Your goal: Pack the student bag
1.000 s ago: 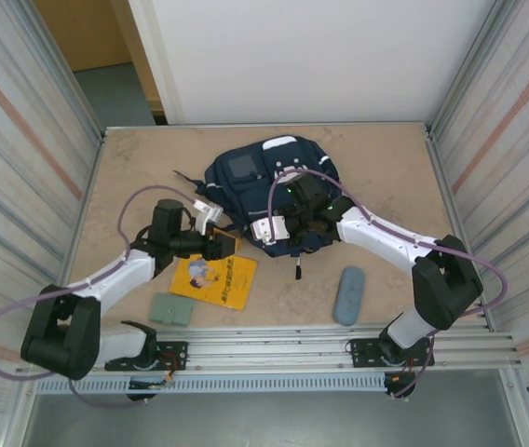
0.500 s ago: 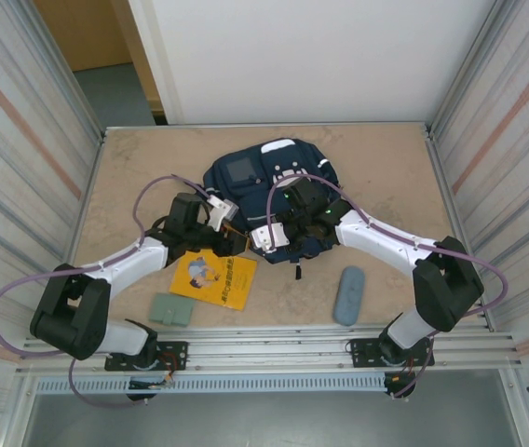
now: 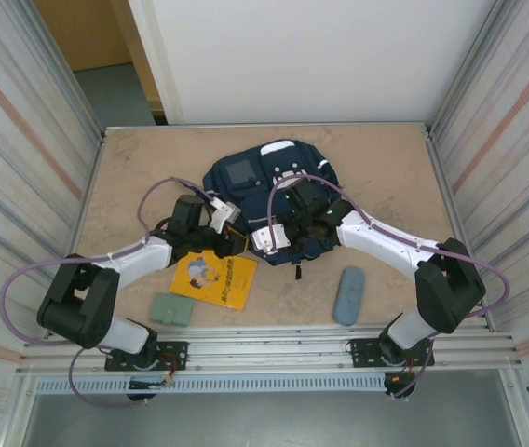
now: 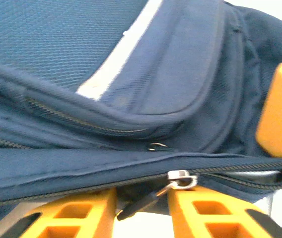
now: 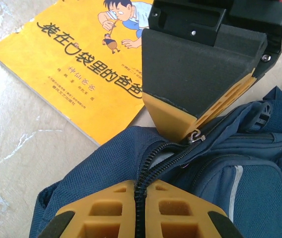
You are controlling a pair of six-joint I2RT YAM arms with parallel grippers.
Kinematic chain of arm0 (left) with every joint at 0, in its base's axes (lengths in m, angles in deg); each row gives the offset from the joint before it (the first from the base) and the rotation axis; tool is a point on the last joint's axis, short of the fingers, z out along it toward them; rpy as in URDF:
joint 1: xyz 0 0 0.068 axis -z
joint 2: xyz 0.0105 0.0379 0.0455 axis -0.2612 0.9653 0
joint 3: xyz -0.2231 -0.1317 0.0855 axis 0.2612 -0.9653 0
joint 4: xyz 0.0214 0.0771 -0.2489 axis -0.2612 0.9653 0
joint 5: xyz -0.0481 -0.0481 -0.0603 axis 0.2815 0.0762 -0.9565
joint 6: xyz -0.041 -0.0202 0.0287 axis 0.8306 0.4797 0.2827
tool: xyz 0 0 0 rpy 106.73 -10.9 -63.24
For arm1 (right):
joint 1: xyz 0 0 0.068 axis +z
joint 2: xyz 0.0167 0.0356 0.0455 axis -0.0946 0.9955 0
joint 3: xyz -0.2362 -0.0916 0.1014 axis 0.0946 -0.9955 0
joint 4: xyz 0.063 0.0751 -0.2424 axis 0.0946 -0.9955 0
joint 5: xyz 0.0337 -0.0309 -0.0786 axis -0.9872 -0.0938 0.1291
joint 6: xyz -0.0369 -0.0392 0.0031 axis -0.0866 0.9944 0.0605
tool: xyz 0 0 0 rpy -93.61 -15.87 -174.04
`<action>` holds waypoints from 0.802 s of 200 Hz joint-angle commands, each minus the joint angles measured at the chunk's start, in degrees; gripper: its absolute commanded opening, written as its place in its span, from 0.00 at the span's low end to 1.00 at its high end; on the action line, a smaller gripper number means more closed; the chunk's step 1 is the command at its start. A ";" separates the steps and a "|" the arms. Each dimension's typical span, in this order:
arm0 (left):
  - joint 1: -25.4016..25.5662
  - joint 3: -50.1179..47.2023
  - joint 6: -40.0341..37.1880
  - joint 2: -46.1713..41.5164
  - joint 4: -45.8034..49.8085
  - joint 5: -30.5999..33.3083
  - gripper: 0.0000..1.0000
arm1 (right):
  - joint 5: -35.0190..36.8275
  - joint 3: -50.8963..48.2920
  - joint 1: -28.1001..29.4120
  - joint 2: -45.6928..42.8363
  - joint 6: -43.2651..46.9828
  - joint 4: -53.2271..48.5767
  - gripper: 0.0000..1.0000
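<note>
The student bag, navy blue with white patches, lies mid-table. Its zipper seam crosses the left wrist view. My left gripper is at the bag's near-left edge. Its orange fingers stand a little apart, and the silver zipper slider sits just above them. The dark pull tab hangs loose in the gap of this gripper. My right gripper is shut on the bag's black zipper edge, close to the left gripper's tip. The zipper is parted between them.
A yellow picture book lies flat just in front of the bag, under the left arm. A green wallet sits near the front left. A grey-blue pencil case lies front right. Ribbed metal walls flank the table.
The left arm swung right to the bag's near edge, and its jaws narrowed around the zipper pull. The right gripper stayed shut on the bag, barely moving.
</note>
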 commanded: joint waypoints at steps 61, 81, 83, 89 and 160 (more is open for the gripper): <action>-5.58 -2.91 3.50 -3.78 -0.52 4.56 0.00 | -1.61 -0.08 -0.05 -2.94 1.66 0.49 0.00; -11.80 -3.36 7.66 -3.04 0.96 6.20 0.00 | -1.19 -0.11 0.42 -3.31 2.06 0.25 0.00; -12.25 -3.22 7.80 -2.79 1.17 5.98 0.00 | -1.30 -0.20 0.41 -3.40 2.08 0.47 0.00; -13.94 -2.59 8.27 -1.96 1.99 4.79 0.00 | -1.51 -0.48 0.58 -3.39 2.15 1.00 0.00; -21.54 10.88 14.48 13.68 14.05 15.00 0.00 | 0.83 -0.20 4.59 -4.92 3.58 1.25 0.00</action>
